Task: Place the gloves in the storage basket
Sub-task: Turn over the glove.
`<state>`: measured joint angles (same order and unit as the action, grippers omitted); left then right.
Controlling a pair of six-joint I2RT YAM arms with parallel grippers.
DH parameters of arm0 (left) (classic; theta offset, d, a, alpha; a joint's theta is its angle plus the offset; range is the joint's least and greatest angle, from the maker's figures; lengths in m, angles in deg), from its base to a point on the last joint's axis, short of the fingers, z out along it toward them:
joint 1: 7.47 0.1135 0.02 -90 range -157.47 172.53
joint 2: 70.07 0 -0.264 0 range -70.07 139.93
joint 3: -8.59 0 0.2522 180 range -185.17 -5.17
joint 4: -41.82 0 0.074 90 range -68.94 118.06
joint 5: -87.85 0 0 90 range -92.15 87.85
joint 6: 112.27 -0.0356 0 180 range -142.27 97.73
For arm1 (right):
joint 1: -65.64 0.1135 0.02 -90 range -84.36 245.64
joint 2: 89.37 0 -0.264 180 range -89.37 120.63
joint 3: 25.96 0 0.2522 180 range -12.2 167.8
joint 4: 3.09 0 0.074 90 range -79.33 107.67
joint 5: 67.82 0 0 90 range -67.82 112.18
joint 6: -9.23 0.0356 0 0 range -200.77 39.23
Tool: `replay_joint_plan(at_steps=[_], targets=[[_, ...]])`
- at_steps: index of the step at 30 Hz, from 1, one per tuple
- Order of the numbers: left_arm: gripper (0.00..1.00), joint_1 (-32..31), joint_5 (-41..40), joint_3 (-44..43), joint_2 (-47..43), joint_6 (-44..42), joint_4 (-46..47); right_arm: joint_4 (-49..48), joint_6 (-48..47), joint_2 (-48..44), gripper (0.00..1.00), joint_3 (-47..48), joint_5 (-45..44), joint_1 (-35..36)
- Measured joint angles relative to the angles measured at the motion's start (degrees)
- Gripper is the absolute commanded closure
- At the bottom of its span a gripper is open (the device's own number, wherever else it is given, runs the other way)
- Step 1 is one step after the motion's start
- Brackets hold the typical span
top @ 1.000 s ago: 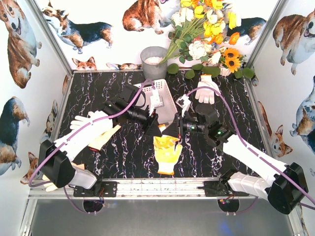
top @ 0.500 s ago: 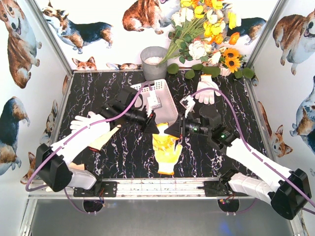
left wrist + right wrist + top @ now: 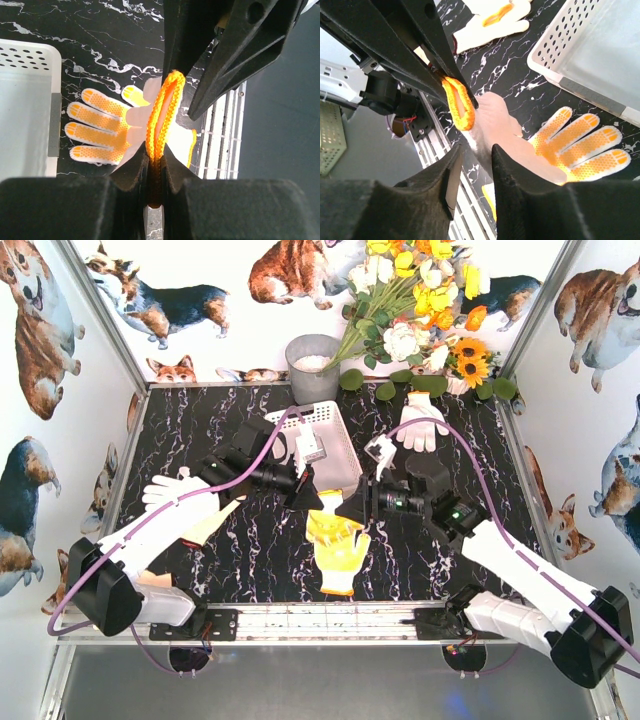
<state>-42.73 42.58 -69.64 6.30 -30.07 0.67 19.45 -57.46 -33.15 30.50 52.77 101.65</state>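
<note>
**Black marble table: two claws meet at one glove's cuff**

Dark, white-veined tabletop [image 3: 250, 550] fills the cell, walled by corgi-print panels. Near its middle the left gripper [image 3: 155, 166] is clamped tight on the orange cuff [image 3: 162, 112] of a glove [image 3: 97, 132] with an orange-dotted palm. The cuff loop is pulled long and narrow, and the glove's fingers point toward the storage basket [image 3: 348, 462], which sits just beyond, apart from the glove.

Opposite, the right gripper [image 3: 477, 152] faces the left one. Its fingers stand slightly apart with the glove's wrist cloth running between them. Whether they pinch it cannot be told.

Beneath the held glove a second glove [image 3: 340, 565], yellow with a white cuff, lies flat by the near rail. Another white glove [image 3: 420, 422] lies at the back right near the flowers [image 3: 420, 300], and two more gloves [image 3: 185, 502] lie at the left under the left arm.
</note>
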Motion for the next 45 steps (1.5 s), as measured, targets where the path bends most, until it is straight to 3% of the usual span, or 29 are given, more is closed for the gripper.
replay_joint_plan(at_steps=[10, 13, 16, 20, 31, 36, 41, 45], targets=[[1.0, -0.1, 1.0, -1.2, 0.9, -1.3, -1.9, 2.3, -3.5, 4.0, 0.59, 4.9, 2.2, 0.0], [1.0, -0.1, 1.1, -1.6, 0.9, -2.0, -3.4, 2.2, -3.7, 5.5, 0.75, 5.3, 3.0, 0.0], [0.87, -0.1, 0.9, -2.2, 0.9, -2.4, -4.8, 2.1, -3.8, 6.9, 0.98, 5.9, 3.9, 0.0], [0.78, -0.1, -0.3, -2.2, 0.8, -2.2, -4.9, 1.7, -3.5, 7.2, 1.0, 5.9, 3.9, 0.0], [0.71, -0.1, -3.0, -2.1, -0.2, -1.7, -3.7, 1.3, -3.5, 6.1, 1.0, 5.9, 2.9, 0.0], [0.76, -0.1, -3.4, -2.1, -1.0, -1.5, -3.8, 0.7, -3.3, 5.2, 1.0, 4.9, 2.1, 0.0], [0.97, -0.1, -3.4, -2.1, -2.3, -0.8, -3.6, 0.0, -2.8, 5.2, 1.0, 4.3, 2.1, 0.0], [1.0, -0.1, -3.4, -1.9, -2.9, 0.1, -3.0, -0.5, -2.3, 5.2, 1.0, 4.3, 1.8, 0.0]])
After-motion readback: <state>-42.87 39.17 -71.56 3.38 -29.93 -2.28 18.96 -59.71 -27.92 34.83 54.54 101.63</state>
